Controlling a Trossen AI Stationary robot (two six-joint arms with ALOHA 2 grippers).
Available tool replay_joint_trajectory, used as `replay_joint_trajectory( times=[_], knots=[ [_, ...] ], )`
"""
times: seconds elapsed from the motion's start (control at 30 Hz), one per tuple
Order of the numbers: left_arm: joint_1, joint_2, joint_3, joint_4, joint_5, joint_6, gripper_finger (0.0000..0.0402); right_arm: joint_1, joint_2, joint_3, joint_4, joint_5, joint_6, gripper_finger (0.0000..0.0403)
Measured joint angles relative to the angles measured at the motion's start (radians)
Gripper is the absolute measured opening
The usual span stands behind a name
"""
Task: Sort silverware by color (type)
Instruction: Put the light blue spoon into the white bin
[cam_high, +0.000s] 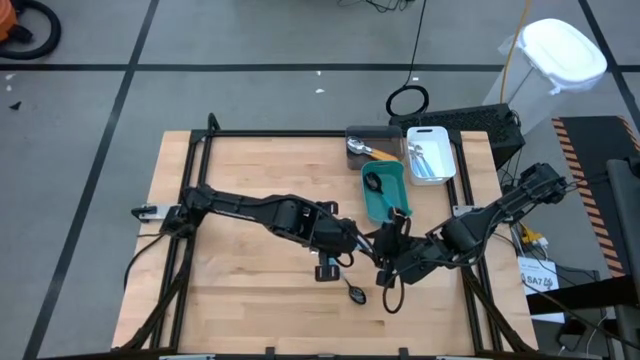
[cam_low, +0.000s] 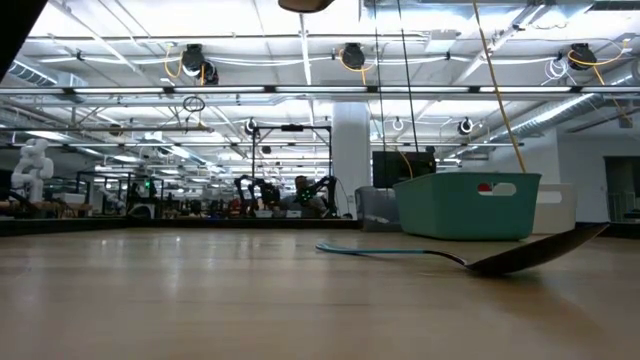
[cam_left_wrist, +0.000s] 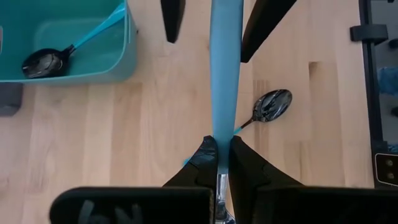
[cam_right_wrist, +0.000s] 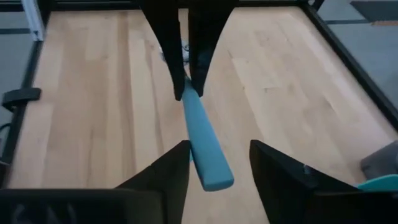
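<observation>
Silverware here is split between the bins and the table: a light-blue-handled utensil (cam_left_wrist: 222, 81) is pinched at one end by the left gripper (cam_left_wrist: 219, 163), whose fingers are clenched on it above the light wooden tabletop (cam_high: 240, 180), near the table's middle. The right gripper (cam_right_wrist: 214, 163) faces it from the right, its fingers spread on either side of the blue handle's free end without touching it. A dark-bowled spoon with a blue handle (cam_high: 354, 291) lies on the wood just nearer than the two grippers; from table height its bowl tilts up off the surface. Another dark spoon (cam_left_wrist: 45, 61) rests inside the teal bin (cam_high: 385, 190), which stands right of centre toward the far edge. Beyond it sit a gray bin (cam_high: 372, 140) holding an orange-handled piece (cam_high: 380, 153) and a white bin (cam_high: 430, 155) with pale utensils. Black frame rails edge the table. Behind it stretches a big workshop with ceiling lights, hanging cables and distant robot rigs
</observation>
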Motion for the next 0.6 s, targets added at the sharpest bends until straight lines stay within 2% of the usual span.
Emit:
replay_joint_trajectory(
  times=[0.43, 0.6],
  knots=[
    [-0.014, 0.001, 0.0, 0.001, -0.018, 0.033, 0.0013, 0.0, 0.0, 0.0, 0.03, -0.082, 0.027, 0.0064],
    [-0.014, 0.002, 0.0, 0.0, -0.018, 0.012, 0.0024, 0.0, 0.0, 0.0, 0.031, -0.084, 0.028, 0.0059]
  ],
)
